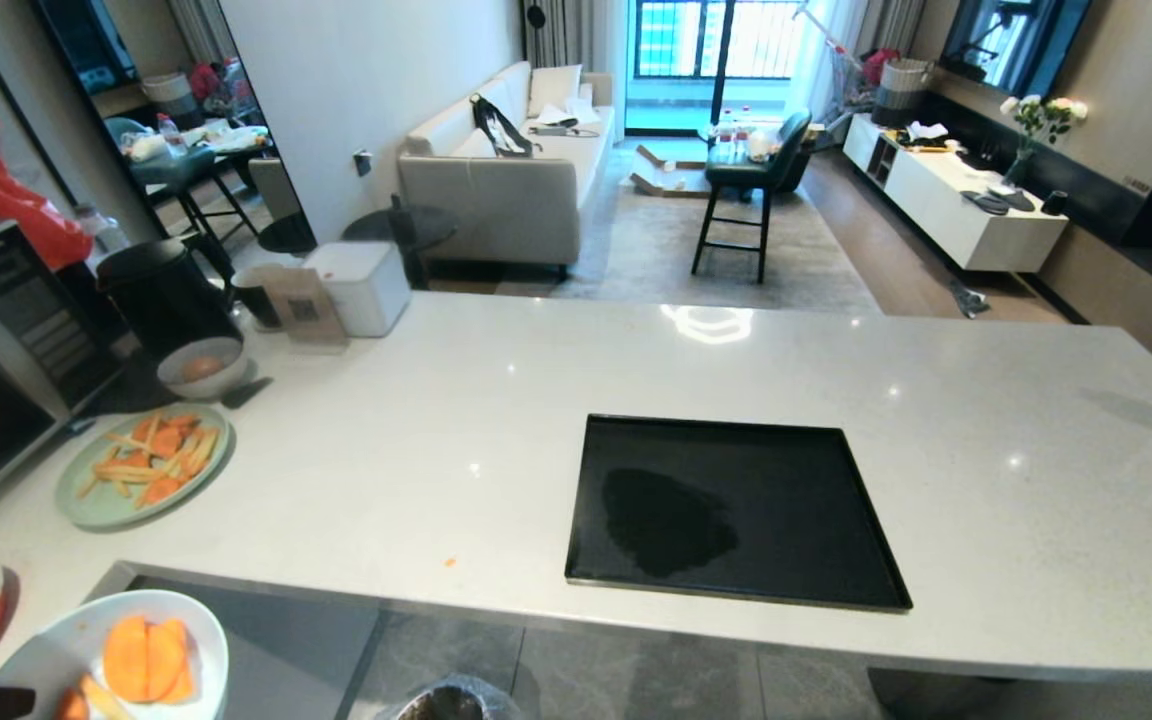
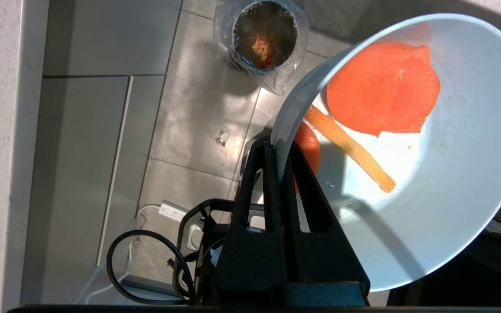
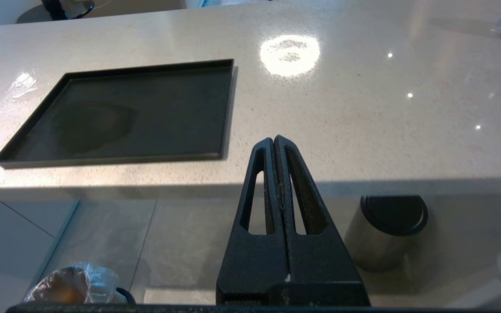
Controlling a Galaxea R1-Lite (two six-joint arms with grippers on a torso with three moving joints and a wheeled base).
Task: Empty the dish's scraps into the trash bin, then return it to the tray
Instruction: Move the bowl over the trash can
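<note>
My left gripper is shut on the rim of the dish, a small pale blue-white bowl. It holds the dish off the counter's front edge at the lower left, above the floor. The scraps lie inside: orange slices and a yellowish stick. The dish tilts a little. The trash bin, metal with a clear bag, stands on the floor beyond the dish and holds some scraps. The black tray lies bare on the counter. My right gripper is shut on nothing, above the counter's front edge.
On the counter's left are a pale green plate heaped with orange and yellow pieces, a grey bowl and a black kettle. A steel cylinder with a black top stands on the floor. A power strip and cable lie below.
</note>
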